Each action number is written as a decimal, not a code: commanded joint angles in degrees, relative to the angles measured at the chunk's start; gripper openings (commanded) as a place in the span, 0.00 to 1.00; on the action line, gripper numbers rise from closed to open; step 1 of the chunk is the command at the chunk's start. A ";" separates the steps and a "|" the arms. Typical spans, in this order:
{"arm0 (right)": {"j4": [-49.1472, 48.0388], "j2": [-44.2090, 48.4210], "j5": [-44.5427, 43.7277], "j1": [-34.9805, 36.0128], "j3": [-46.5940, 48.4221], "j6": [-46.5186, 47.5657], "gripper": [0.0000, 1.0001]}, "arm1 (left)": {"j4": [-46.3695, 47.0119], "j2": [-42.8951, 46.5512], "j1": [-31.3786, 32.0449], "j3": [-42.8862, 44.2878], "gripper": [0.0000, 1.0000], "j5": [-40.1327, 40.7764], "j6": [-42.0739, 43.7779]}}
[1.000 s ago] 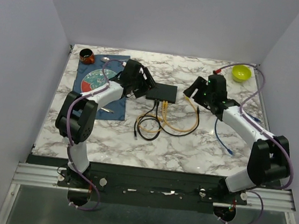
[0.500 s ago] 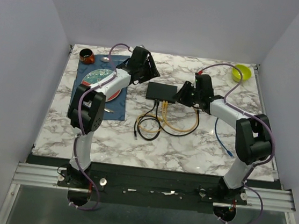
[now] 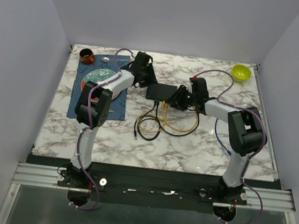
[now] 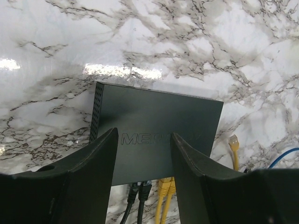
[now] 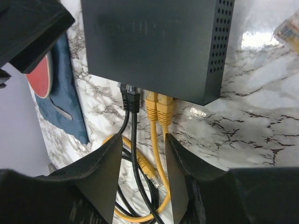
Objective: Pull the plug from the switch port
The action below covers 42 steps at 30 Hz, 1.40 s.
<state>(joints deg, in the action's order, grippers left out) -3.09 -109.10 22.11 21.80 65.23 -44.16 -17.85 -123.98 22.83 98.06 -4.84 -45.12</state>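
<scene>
At the far right corner of the table (image 3: 189, 143) sits one yellow-green bowl (image 3: 241, 72), and at the far left one dark cup (image 3: 86, 57); their contents are too small to tell. One plate (image 3: 100, 79) lies on the blue mat (image 3: 88, 102).

The switch (image 3: 161, 92) lies flat near the middle of the table, sockets along its near edge. The left end effector (image 3: 145, 79) is at the switch's far left corner, released, its fingers (image 4: 100, 158) spread apart with the box's top showing between them in the wrist view (whether they touch it cannot be told). The right end effector (image 3: 181, 98) is at the switch's right near corner, also released and holding nothing. In its wrist view the fingers (image 5: 105, 163) flank the cables just short of the socket edge.

Four plugs sit in the sockets side by side: two black plugs (image 5: 131, 95) and two yellow plugs (image 5: 158, 108). Their cables run toward the near side and loop on the table. One loose yellow plug (image 4: 234, 140) lies on the table just beside the switch, and one blue cable (image 3: 223, 139) lies further right, apart from the switch.
</scene>
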 commanded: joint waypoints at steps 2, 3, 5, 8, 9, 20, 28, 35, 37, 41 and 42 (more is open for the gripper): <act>-1.65 -2.61 3.29 0.43 1.56 -2.42 0.50 | 1.06 0.84 -0.24 -1.37 0.56 -3.07 0.83; -1.65 -3.13 3.38 0.43 1.83 -2.59 0.50 | 1.76 1.11 -0.24 -1.82 0.55 -3.50 0.74; -1.30 -3.84 3.38 0.43 2.35 -2.86 0.50 | 2.20 1.72 -0.15 -3.22 0.55 -4.56 0.04; -1.30 -5.07 3.21 0.43 3.15 -3.56 0.50 | 2.90 2.43 0.02 -4.28 0.54 -5.88 -0.23; -1.30 -5.33 3.03 0.43 3.58 -3.82 0.50 | 3.08 2.43 0.20 -4.46 0.54 -6.06 -0.31; -1.56 -7.71 2.15 -0.09 4.47 -7.25 0.47 | 3.26 2.96 0.20 -6.48 0.53 -8.78 0.39; -6.56 -8.67 3.55 -1.59 2.09 -11.73 0.43 | 3.61 3.31 0.20 -7.62 0.52 -8.78 0.04; -11.14 -9.82 5.40 -2.03 0.95 -15.34 0.40 | 3.70 3.49 0.20 -7.97 0.52 -8.78 0.12; -13.07 -9.82 5.49 -2.29 0.08 -16.65 0.39 | 3.70 3.57 0.20 -8.15 0.52 -8.69 0.12; -15.88 -10.17 6.10 -2.73 -1.85 -18.94 0.38 | 3.78 3.66 0.20 -8.15 0.52 -8.69 0.12; -16.85 -10.34 6.37 -2.90 -2.30 -19.99 0.38 | 3.78 3.57 0.20 -8.24 0.52 -8.78 0.12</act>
<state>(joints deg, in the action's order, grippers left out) -13.67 -118.02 26.57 19.49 65.01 -60.12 -13.63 -122.28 22.90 90.56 -12.56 -45.45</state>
